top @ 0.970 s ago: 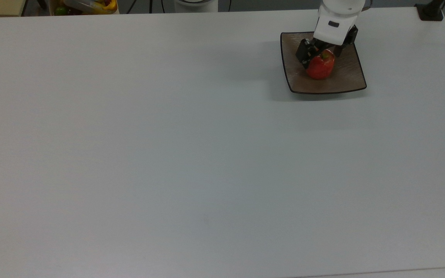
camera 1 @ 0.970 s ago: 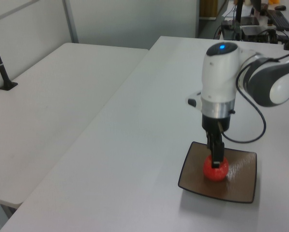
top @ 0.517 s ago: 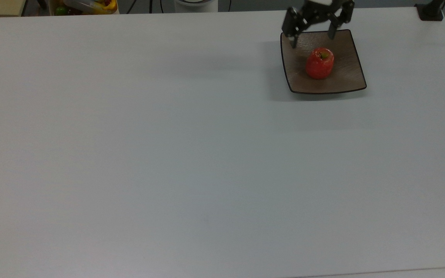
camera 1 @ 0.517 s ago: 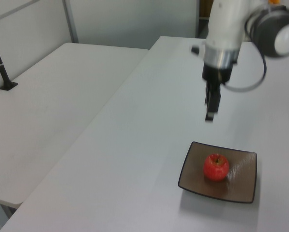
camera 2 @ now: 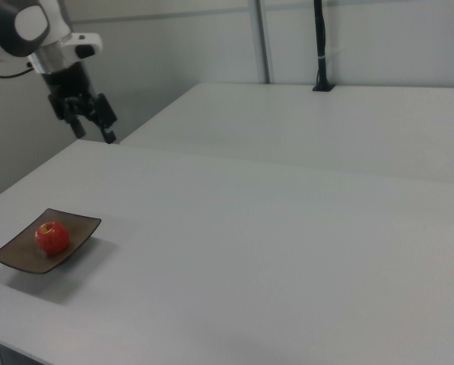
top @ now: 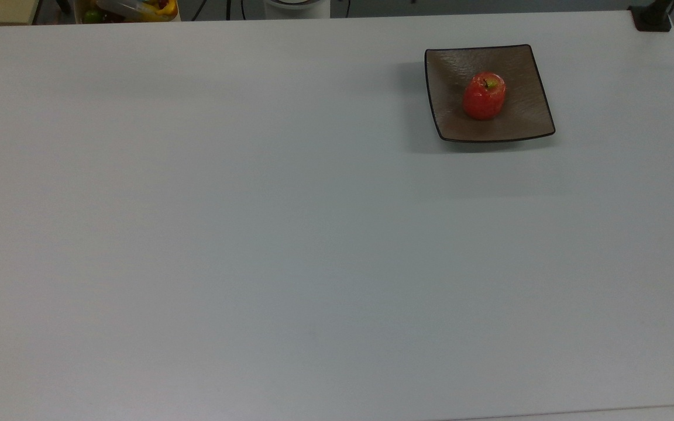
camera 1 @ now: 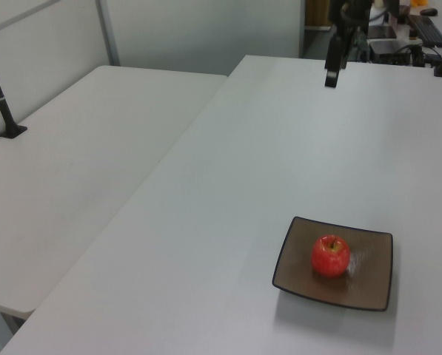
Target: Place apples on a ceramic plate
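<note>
So the apple sits on the ceramic plate, close to the middle, with bare brown plate showing all around it. It stands upright, with its little dark stem and the yellow-green dip pointing up. Nothing is touching it. In the left view the apple rests the same way on the plate, and in the right view it is a small red ball on the plate near the right view's lower left corner. The plate lies flat on the big white table, near the top view's upper right part, and it does not hang over any edge. The gripper is high up and well apart from the plate, with its two dark fingers spread wide and nothing between them. In the left view the gripper hangs far off above the far end of the table. I can see just one apple, and it is where it should be, so I think the job looks done. If more apples were meant to go on, I see none waiting on the table. At the top view's upper left corner there is a bin of colourful things, but I cannot tell what is in it. What is left, I think, is just for the arm to stay away.
</note>
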